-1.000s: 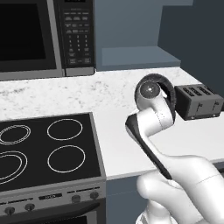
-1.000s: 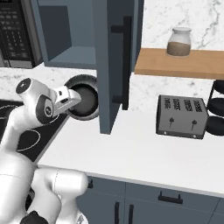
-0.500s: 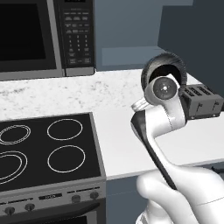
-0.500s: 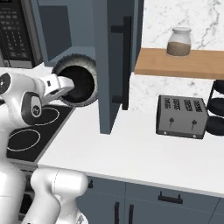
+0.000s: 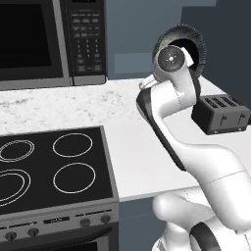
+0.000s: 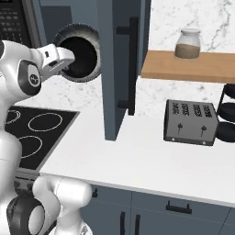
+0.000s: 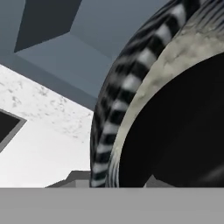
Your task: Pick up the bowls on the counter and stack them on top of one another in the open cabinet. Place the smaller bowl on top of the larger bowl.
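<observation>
Carrying the larger bowl (image 6: 81,53) toward the open cabinet (image 5: 139,37), the arm holds it raised well above the counter (image 6: 151,158), tipped on edge so that its mouth faces the right base camera. In that view the bowl sits at about 10 o'clock, just left of the cabinet's open door (image 6: 121,69); in the left base view its ribbed rim (image 5: 184,30) shows at about 1 o'clock behind the wrist. The gripper (image 6: 64,57) is narrowed onto the bowl's rim, one finger apparently inside and one outside, though the fingertips themselves are hidden; the hand view shows the ribbed outer wall (image 7: 116,105) and pale inner lip pressed close to the camera. Good execution would likely mean levelling the bowl before it passes the shelf edge, keeping it clear of the door and the microwave (image 5: 49,41), and lowering it flat onto the shelf floor before release, leaving room for the smaller bowl to be stacked on top.
</observation>
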